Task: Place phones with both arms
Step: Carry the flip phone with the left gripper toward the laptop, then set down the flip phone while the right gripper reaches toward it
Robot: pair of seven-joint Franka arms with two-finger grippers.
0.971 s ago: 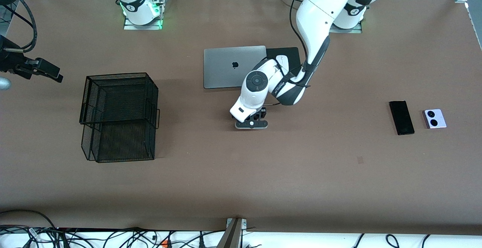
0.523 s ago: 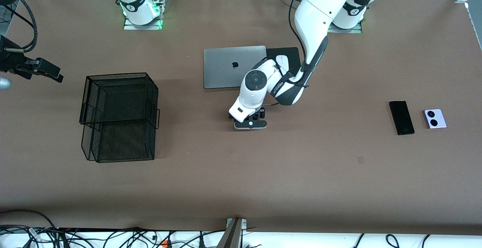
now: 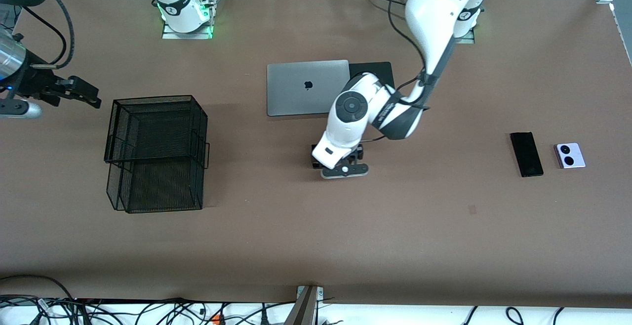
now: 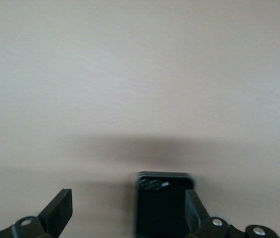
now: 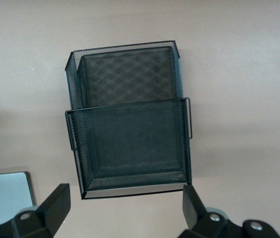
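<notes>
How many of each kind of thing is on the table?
Phones: 3 — small black phone, long black phone, lilac-white phone
Laptops: 1 — silver laptop
Mesh baskets: 1 — black mesh basket
Black pads: 1 — black pad
Computer mice: 1 — white computer mouse
Total: 7

Small squarish black phone point(image 4: 162, 203): lower part cut off by the left wrist view's edge; in the front view almost wholly covered by the left arm's wrist. White computer mouse: hidden under that arm. Black pad point(image 3: 371, 69) beside the silver laptop point(image 3: 306, 87): partly covered. Laptop cropped in the right wrist view.
</notes>
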